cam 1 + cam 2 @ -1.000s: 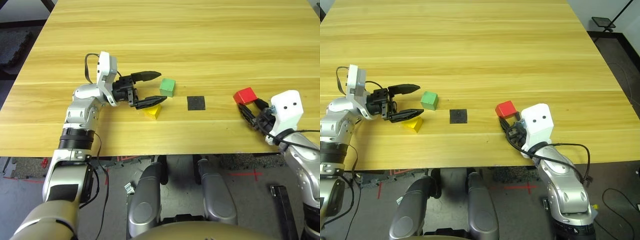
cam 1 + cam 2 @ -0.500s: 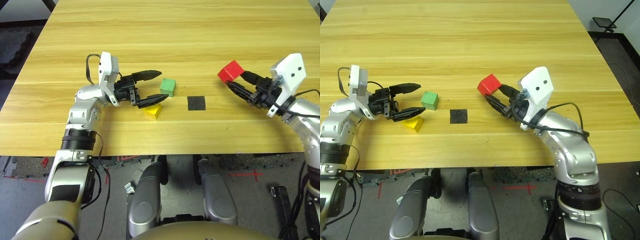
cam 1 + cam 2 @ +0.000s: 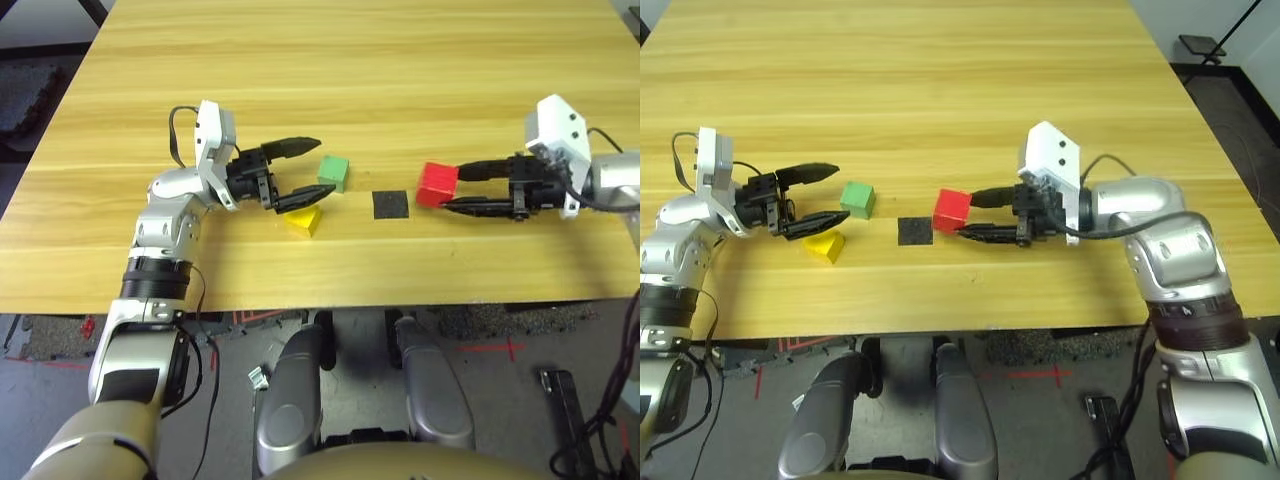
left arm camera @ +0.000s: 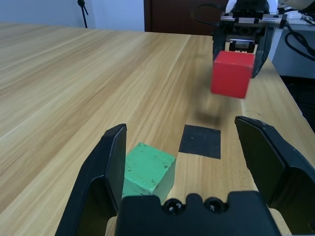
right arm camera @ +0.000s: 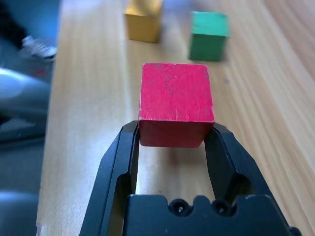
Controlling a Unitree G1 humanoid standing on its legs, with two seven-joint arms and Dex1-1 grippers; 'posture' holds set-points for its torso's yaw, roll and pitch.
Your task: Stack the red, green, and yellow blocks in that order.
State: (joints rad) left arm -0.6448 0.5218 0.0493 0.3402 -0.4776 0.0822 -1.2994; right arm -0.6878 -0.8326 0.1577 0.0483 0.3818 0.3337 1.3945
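The right tool (image 3: 962, 220) is clamped on the red block (image 3: 951, 209), its two black fingers pressing opposite faces of the cube and reaching in level from the right. The block hangs clear of the wooden worktop (image 3: 940, 90), just to the right of the black square patch (image 3: 916, 231) and slightly above it. The left tool (image 3: 312, 168) stands wide apart with nothing between its fingers, pointing to the right. The green block (image 3: 333, 172) rests on the worktop just past its fingertips, a little toward the far finger, left of the black patch. The yellow block (image 3: 304, 219) lies on the worktop beside the near finger, flat but turned at an angle, nearer the worktop's front edge than the green block. The red block and the green block sit on opposite sides of the patch.
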